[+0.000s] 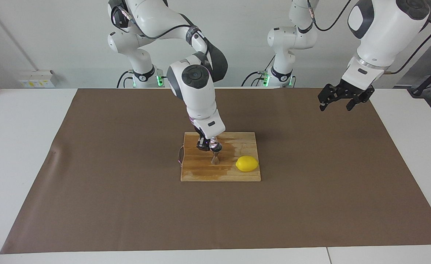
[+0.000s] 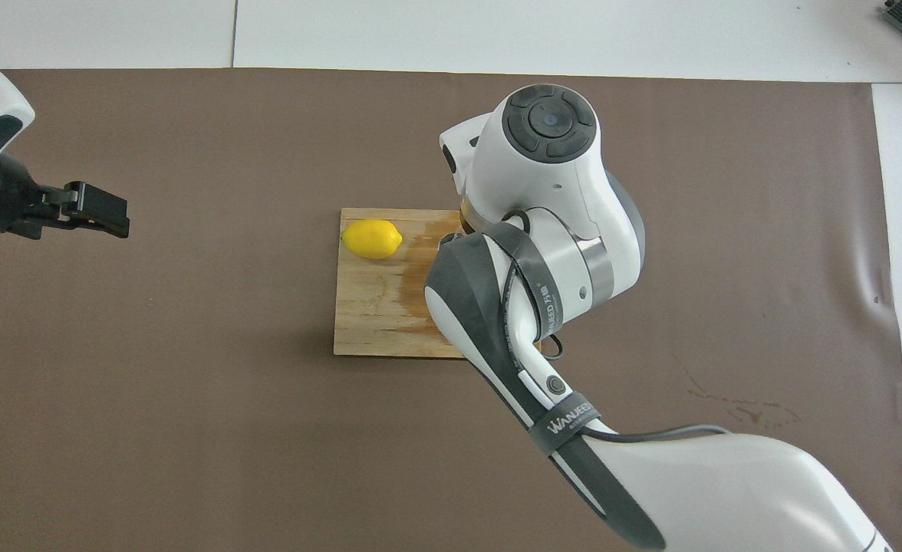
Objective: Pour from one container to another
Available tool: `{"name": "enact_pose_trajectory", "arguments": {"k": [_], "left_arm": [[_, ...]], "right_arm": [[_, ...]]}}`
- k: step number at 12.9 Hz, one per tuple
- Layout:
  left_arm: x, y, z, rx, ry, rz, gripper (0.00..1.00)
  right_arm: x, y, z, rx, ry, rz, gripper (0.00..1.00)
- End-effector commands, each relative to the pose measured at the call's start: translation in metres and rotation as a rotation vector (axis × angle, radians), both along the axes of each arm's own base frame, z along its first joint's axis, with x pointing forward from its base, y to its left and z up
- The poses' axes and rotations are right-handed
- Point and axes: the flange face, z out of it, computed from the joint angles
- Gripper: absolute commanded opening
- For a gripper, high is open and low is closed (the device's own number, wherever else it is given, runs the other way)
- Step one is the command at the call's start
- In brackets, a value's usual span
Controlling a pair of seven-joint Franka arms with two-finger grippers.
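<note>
Brown mat (image 1: 127, 205), right claw (image 1: 209, 146) tilting glass cup (image 1: 214, 146) over jigger (image 1: 215, 158)

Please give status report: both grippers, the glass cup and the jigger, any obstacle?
Right gripper shut on glass cup, over jigger. Jigger upright on wooden board. Left gripper open, waiting over brown mat. Lemon beside jigger, apart.
</note>
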Motion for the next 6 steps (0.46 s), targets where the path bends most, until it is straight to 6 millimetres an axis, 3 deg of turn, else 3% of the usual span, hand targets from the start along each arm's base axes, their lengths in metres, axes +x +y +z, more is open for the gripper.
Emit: {"name": "enact_pose_trajectory", "arguments": {"k": [1, 6], "left_arm": [[-0.009, 0.003, 0.001, 0.016, -0.004, -0.001, 1.0], [-0.009, 0.003, 0.001, 0.016, -0.004, -0.001, 1.0]], "right_arm": [[0.004, 0.006, 0.002, -0.017, -0.014, -0.015, 0.0], [0.015, -0.007, 0.013, 0.093, -0.051, -0.039, 0.0]]}}
